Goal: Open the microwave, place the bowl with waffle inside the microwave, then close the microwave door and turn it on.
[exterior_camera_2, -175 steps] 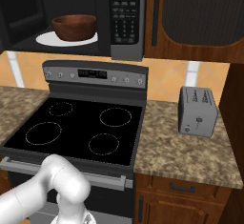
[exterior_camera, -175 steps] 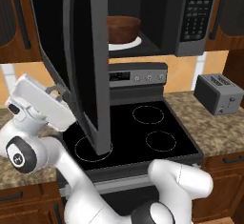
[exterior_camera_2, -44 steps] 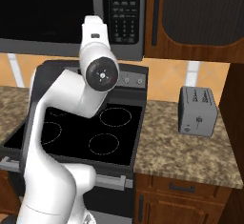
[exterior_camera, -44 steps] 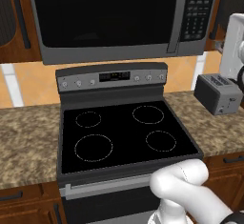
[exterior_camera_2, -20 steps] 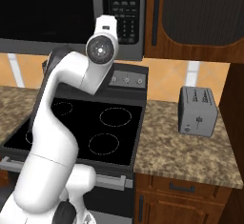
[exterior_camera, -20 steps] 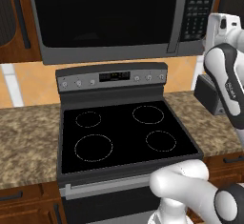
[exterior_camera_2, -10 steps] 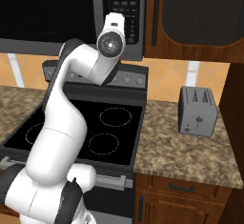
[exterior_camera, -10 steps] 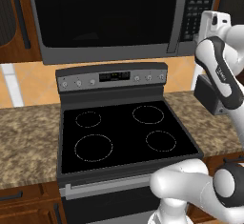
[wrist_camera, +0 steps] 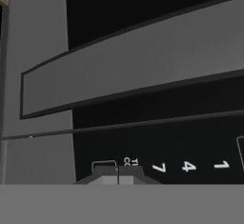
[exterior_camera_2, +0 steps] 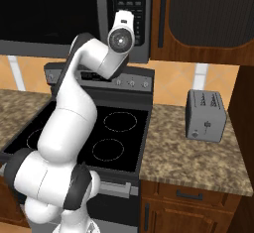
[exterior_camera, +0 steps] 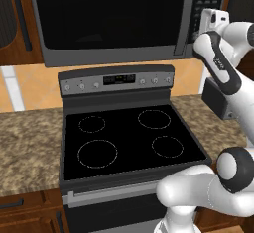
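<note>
The wide dark-grey and black over-range microwave (exterior_camera: 119, 19) hangs above the stove, between brown wooden cabinets. Its black glass microwave door (exterior_camera: 106, 16) with the dark-grey frame is closed flush against the body, and nothing of the inside can be made out through the dark glass. The long vertical grey bar handle (exterior_camera: 188, 14) runs down the door's right edge, and in the hand view it shows as a broad grey bar (wrist_camera: 138, 70) lying across the frame. Right of the handle sits the black button keypad panel (exterior_camera_2: 130, 6), with a small lit display at its top.

The two-finger gripper (wrist_camera: 117, 174) is closed, its dark tips pressed together with no gap and nothing held between them. It sits right at the keypad, the tips close to a small outlined button, with the white digits 7, 4 and 1 in a row beside it; whether the tips touch the panel cannot be told. From the left base view the white hand (exterior_camera: 212, 21) is raised to the microwave's right end, in front of the keypad.

Below, the black glass-topped stove (exterior_camera: 129, 138) with four ring burners is bare, its grey control strip at the back. On the speckled brown granite tabletop (exterior_camera_2: 188, 147) to the stove's right stands a small grey two-slot toaster (exterior_camera_2: 206, 115), well apart from the arm.
</note>
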Available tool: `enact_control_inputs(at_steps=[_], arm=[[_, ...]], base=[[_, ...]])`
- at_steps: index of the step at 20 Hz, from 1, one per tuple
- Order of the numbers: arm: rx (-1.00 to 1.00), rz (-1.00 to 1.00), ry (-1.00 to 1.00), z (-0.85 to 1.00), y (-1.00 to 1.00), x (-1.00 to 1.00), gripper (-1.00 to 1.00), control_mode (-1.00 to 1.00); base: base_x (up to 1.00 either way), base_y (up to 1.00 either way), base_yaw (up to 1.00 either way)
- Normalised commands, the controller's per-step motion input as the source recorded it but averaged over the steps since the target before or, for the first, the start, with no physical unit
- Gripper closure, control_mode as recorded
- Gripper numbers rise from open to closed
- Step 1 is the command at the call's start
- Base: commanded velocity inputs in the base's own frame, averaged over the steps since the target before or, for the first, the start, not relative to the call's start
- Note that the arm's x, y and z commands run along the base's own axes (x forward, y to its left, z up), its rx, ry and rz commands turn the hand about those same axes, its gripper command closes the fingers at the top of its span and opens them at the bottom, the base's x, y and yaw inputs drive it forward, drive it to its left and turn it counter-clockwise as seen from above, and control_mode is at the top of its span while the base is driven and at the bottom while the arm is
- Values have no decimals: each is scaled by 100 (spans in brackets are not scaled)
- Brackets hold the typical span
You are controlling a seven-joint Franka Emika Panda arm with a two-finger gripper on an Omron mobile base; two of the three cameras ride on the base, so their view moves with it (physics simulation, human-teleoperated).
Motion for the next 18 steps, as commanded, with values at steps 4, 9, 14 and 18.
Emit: enact_control_inputs(at_steps=[4,9,14,18], arm=[[0,0,0,-28,-28,70,100,-100],[0,1,0,-54,-11,86,100,-100],[-1,7,-5,-98,0,98,100,-100],[-1,14,-15,-100,0,96,100,-100]], base=[[0,0,0],[0,0,0],[0,0,0],[0,0,0]])
